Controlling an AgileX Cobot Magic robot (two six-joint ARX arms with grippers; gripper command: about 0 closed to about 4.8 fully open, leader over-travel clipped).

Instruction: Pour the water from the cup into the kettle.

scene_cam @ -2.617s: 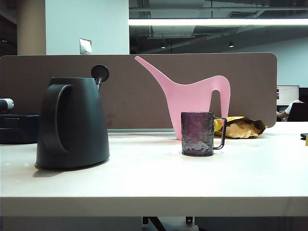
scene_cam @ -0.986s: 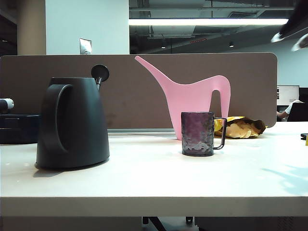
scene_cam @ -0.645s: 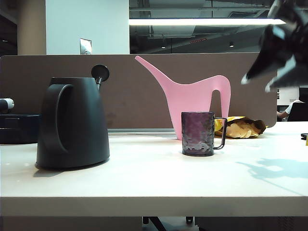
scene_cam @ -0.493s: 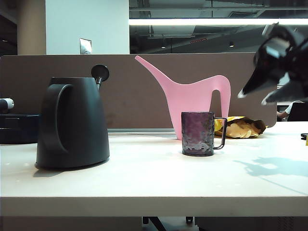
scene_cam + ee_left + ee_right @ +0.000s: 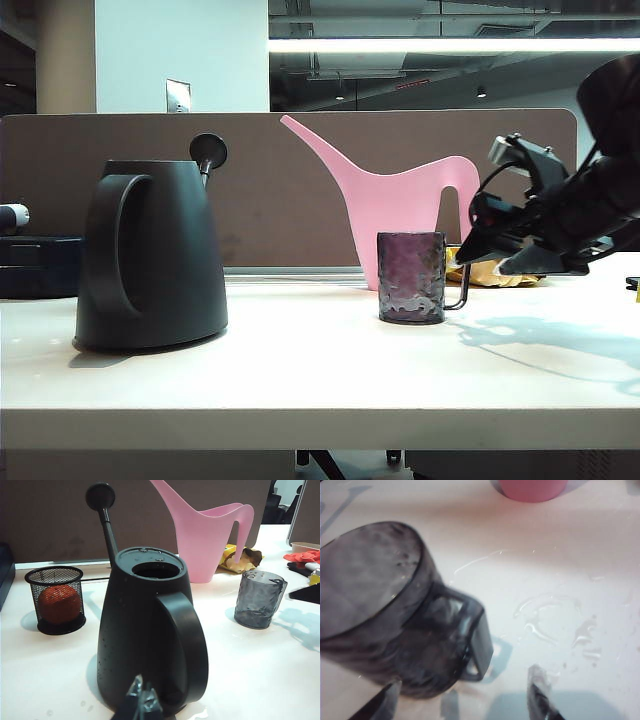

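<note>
You've got a white table [image 5: 300, 380] backed by a brown divider panel [image 5: 120, 135], dim office ceiling with a light strip behind. The dark kettle [image 5: 150, 255] stands upright on the table's left, lid hole uncovered in the left wrist view, disc knob on a rod sticking up behind it. The pink watering can [image 5: 400, 205] stands behind the cup [image 5: 411, 277], which sits upright mid-table, well apart from the kettle, handle pointing at the right gripper [image 5: 492, 260]. That gripper comes in from the right, just beside the handle, jaws spread wide, nothing held; in the right wrist view the fingertips [image 5: 540, 700] flank the handle without touching, picture blurred. Water smears [image 5: 555, 617] on the table near the cup. The left gripper [image 5: 141, 702] shows only as a tip cut off at the frame edge just this side of the kettle; you can't tell its jaws. A yellow snack bag [image 5: 500, 270] is mostly hidden behind the right gripper. A mesh cup holding an orange ball [image 5: 56, 600] sits behind the kettle, hidden in the exterior view.
</note>
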